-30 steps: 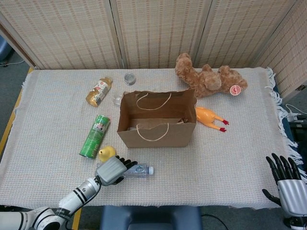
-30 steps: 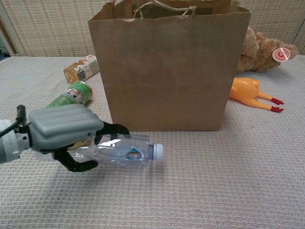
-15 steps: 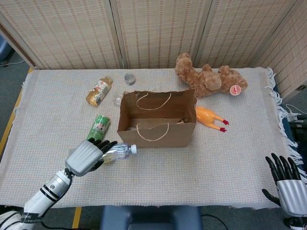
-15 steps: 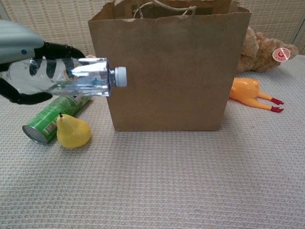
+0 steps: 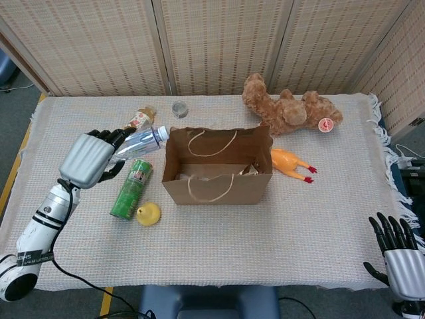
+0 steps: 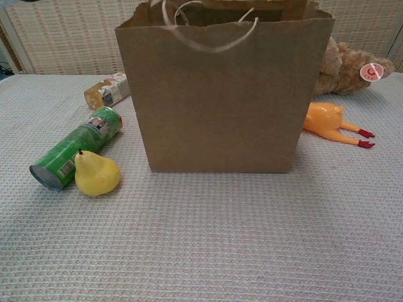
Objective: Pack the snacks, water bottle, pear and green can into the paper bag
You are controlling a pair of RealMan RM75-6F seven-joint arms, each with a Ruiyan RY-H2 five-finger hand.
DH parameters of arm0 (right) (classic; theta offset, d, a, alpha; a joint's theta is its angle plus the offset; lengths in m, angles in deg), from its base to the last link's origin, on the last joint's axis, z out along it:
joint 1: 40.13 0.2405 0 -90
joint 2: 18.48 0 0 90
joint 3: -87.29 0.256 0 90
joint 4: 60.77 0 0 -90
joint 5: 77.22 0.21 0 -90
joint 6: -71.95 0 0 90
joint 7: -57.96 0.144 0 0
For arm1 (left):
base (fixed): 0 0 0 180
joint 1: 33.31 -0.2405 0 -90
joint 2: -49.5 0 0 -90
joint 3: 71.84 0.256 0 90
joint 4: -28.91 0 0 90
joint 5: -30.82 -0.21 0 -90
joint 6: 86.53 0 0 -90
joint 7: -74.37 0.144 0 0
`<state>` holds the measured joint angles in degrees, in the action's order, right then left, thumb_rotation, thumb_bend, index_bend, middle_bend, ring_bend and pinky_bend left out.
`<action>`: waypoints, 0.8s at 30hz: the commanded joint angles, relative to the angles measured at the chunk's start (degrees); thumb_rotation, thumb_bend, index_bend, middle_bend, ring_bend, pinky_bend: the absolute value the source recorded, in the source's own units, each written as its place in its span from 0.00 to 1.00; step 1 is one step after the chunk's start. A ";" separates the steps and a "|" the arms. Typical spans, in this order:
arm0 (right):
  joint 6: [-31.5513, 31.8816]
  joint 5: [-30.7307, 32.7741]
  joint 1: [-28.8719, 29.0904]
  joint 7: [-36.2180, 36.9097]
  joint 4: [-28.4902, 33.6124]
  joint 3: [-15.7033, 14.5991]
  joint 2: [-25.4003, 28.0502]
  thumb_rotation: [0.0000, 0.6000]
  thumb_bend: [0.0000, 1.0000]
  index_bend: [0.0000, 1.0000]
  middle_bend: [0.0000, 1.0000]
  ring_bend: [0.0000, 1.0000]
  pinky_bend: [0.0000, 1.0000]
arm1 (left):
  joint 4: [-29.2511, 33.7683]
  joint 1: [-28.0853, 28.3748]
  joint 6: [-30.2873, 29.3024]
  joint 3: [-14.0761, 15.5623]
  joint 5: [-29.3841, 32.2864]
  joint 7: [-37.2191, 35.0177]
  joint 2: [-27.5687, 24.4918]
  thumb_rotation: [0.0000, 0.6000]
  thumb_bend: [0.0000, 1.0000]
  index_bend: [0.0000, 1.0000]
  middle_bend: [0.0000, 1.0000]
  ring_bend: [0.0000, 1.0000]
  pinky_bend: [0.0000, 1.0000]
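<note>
One item is on the move: the clear plastic water bottle with a white cap (image 5: 141, 140), which a second ago lay on the bench near the front edge, is now carried high by the left hand (image 5: 87, 159), whose dark fingers wrap its body. Half a second ago it hung level with the front of the brown paper bag (image 5: 217, 165); it has since climbed out of the chest view altogether and sits just left of the bag's open mouth, cap pointing toward it. That suggests the lift is finished and the drop-in is next; the bottle needs to travel right and tip over the rim, and the near looped handle (image 6: 211, 39) could snag the cap.

Uncovered by the lift, the small yellow pear (image 6: 96, 174) rests against the green cylindrical can (image 6: 76, 147) lying on its side, both waiting on the woven bench cover (image 5: 312, 219). An orange-brown snack bottle (image 6: 108, 90) lies further back. The right hand (image 5: 397, 256), at the lower right corner, holds nothing, fingers spread and pointing forward, unchanged.
</note>
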<state>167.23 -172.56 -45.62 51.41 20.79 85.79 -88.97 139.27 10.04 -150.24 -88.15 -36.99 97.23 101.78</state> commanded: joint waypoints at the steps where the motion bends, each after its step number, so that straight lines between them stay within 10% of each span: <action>1: -0.05 0.07 0.01 -0.16 0.10 0.04 0.01 1.00 0.00 0.03 0.00 0.00 0.00 | -0.17 2.46 -0.15 -3.30 4.23 -0.67 1.71 1.00 0.65 0.66 0.67 0.62 0.71; 13: -0.21 0.08 0.03 0.43 0.28 -0.06 0.19 1.00 0.00 0.03 0.00 0.00 0.00 | 2.26 10.93 3.72 -2.18 4.01 11.23 9.72 1.00 0.65 0.66 0.67 0.62 0.71; 24: -0.80 0.75 0.24 0.62 0.35 0.23 0.22 1.00 0.00 0.03 0.00 0.00 0.00 | -8.59 21.02 7.26 -4.10 10.87 16.70 20.71 1.00 0.65 0.66 0.67 0.62 0.71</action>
<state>166.43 -171.82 -45.39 52.02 21.13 86.01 -88.76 132.90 29.16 -143.87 -91.84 -27.67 112.72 120.49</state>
